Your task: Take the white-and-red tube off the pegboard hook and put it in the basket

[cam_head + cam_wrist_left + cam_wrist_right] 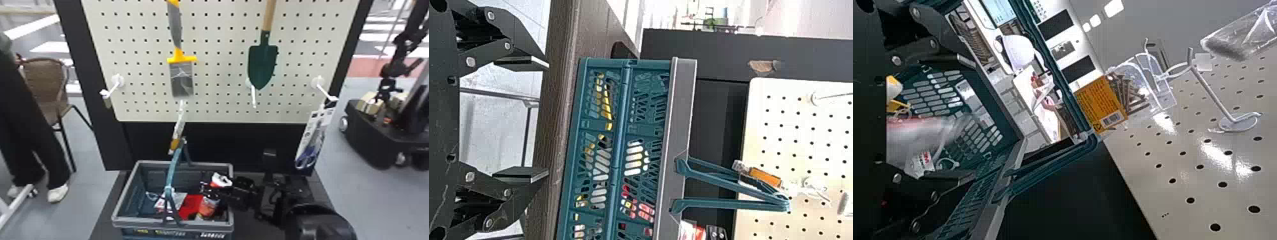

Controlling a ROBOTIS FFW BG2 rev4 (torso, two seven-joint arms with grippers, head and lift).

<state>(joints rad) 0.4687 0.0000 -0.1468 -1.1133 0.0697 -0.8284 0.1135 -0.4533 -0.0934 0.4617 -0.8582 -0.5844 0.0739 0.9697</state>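
the left gripper [545,117] is seen with its two flat black fingers spread, nothing pinched between them, facing the side of the basket. in the head view, a bare white metal hook [110,89] is set at the left edge of the cream perforated pegboard [220,70]. a yellow-and-grey flat-bladed tool [182,79] is mounted to the right, and beneath it a slim clear packet with an orange end [175,143] is hung behind the upright handle of a teal plastic basket with a grey rim [127,191]. inside the basket, a small white packet [166,201] and a flat red item [190,204] are held. the white-and-red tube [221,179], off the hook, is pictured over the basket's right side, between the spread fingers of the right gripper [206,190]; it is partly blurred in the right wrist view and is not pinched by both. a green-bladed trowel with a wooden handle [262,63] is displayed above, and blue-handled scissors on a white card [311,143] are hung at far right.
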